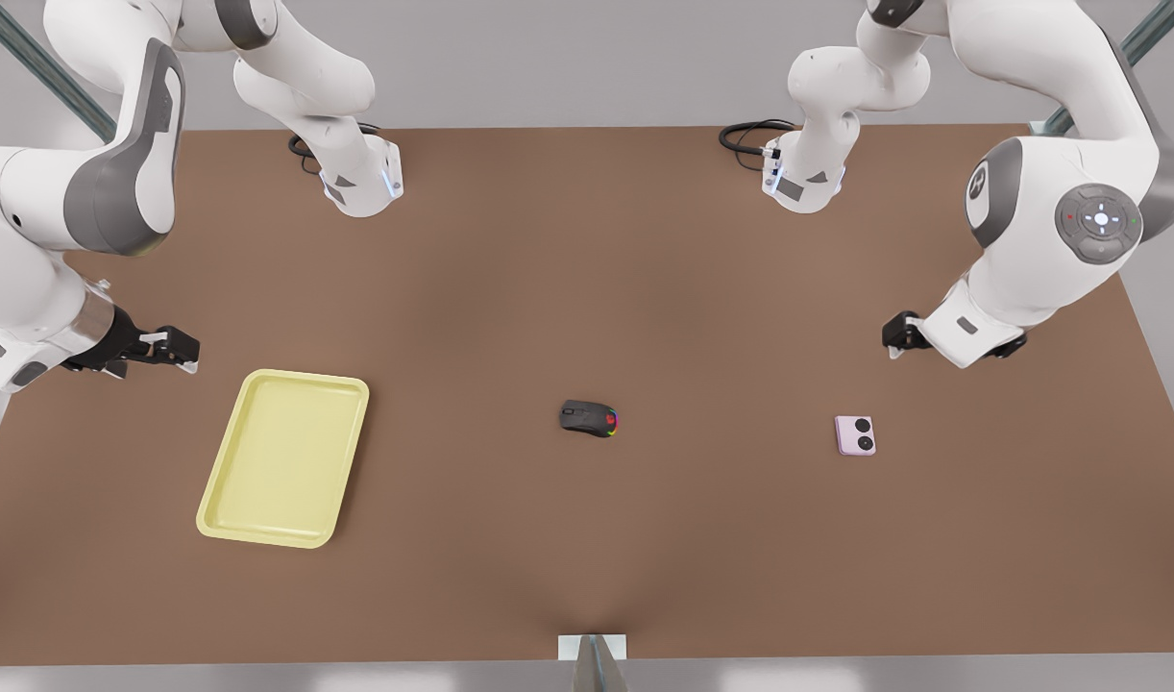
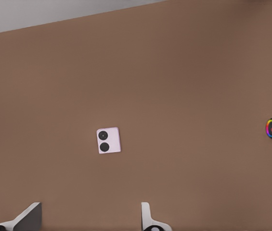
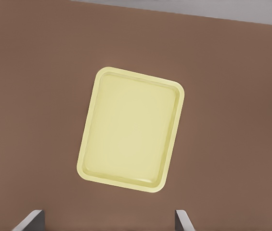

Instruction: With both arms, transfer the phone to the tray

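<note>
While my left gripper hangs above the brown table near the phone, its fingers are spread with nothing between them. My right gripper hovers just beside the yellow tray, fingers also spread. Between phone and tray lies a black mouse, well apart from both.
</note>
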`<state>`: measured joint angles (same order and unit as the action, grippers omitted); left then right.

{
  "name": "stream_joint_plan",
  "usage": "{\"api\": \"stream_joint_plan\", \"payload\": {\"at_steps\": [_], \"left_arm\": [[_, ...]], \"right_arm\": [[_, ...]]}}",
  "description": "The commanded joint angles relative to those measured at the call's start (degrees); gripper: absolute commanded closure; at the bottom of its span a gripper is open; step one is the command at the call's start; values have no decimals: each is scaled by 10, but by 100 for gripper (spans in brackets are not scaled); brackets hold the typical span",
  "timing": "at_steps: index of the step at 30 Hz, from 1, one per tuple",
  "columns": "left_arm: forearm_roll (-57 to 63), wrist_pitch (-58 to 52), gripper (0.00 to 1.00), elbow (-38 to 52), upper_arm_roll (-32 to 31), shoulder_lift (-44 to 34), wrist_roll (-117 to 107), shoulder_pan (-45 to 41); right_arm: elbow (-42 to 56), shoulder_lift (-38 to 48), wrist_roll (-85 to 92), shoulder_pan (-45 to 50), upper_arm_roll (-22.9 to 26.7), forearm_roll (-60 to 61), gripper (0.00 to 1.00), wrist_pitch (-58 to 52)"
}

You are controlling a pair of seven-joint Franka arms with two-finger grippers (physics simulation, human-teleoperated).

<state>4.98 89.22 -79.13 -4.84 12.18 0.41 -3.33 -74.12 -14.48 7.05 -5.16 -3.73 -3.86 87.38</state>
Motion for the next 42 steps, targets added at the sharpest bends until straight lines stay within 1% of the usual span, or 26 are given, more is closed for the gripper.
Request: {"api": "stream_joint_plan", "payload": {"at_steps": [1,8,11,12,13,15,21,23,24,25,27,29,34,42], "left_arm": [[0,0,0,0,0,0,2,0],[1,-6,0,-1,1,-1,-1,0],[0,17,0,-6,2,21,-1,0],[0,51,0,-14,6,43,-1,0],[-1,93,0,-40,9,52,-1,1],[-3,199,0,-123,20,52,0,2],[-13,372,0,-213,40,102,6,10],[-13,421,0,-229,46,130,6,13],[-15,432,0,-235,47,140,6,20],[-61,441,0,-236,48,157,5,24],[-73,445,0,-237,53,171,3,26],[-76,481,0,-260,57,184,3,31],[-74,488,0,-278,69,203,36,32],[-70,505,0,-283,70,241,77,29]], "right_arm": [[0,1,10,-1,0,3,0,1],[0,1,10,0,0,5,0,2],[0,1,10,0,0,5,0,2],[0,1,10,0,0,5,0,2],[0,1,10,0,0,5,0,2],[0,1,10,0,0,5,0,2],[0,1,10,1,0,5,0,2],[0,1,10,1,0,5,0,2],[0,0,10,1,0,5,0,2],[0,0,10,1,0,5,0,2],[0,0,10,1,0,5,0,2],[0,0,10,1,0,5,0,2],[0,0,10,1,0,5,0,2],[0,0,10,1,0,5,0,2]]}}
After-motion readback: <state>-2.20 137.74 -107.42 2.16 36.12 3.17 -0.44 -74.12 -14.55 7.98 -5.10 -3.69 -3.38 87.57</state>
